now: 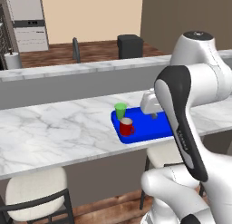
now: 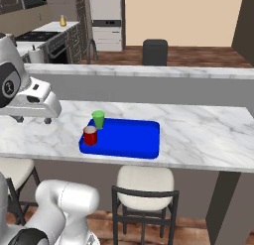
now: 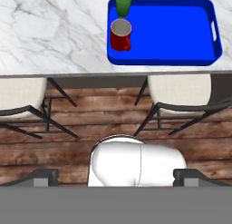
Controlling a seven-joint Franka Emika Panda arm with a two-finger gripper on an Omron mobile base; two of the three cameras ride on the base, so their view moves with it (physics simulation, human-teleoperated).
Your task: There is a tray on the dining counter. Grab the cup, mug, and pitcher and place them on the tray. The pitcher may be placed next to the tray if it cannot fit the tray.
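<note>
The blue tray [image 1: 145, 128] [image 2: 129, 137] [image 3: 167, 32] lies on the white marble dining counter [image 1: 54, 128] [image 2: 198, 130] [image 3: 54, 37]. The green cup [image 1: 120, 110] [image 2: 98, 118] [image 3: 123, 3] stands upright at the tray's left end. Just in front of it the red mug [image 1: 126, 127] [image 2: 90, 135] [image 3: 121, 35] stands in the tray's near left corner. My gripper [image 1: 153, 113] [image 2: 33, 120] [image 3: 115, 177] hangs open and empty in front of the counter, short of the tray and apart from both vessels. A small orange-yellow vessel [image 2: 62, 21], perhaps the pitcher, stands on a far kitchen counter.
A raised grey ledge [image 1: 68, 85] [image 2: 149, 85] runs behind the counter. White-cushioned stools [image 1: 34, 189] [image 2: 144, 182] [image 3: 179, 89] stand under its front edge. Beyond the ledge are a dark bin [image 1: 130, 45] [image 2: 155, 51], a faucet [image 1: 75, 50] and a paper towel roll [image 1: 12, 60] [image 2: 34, 54].
</note>
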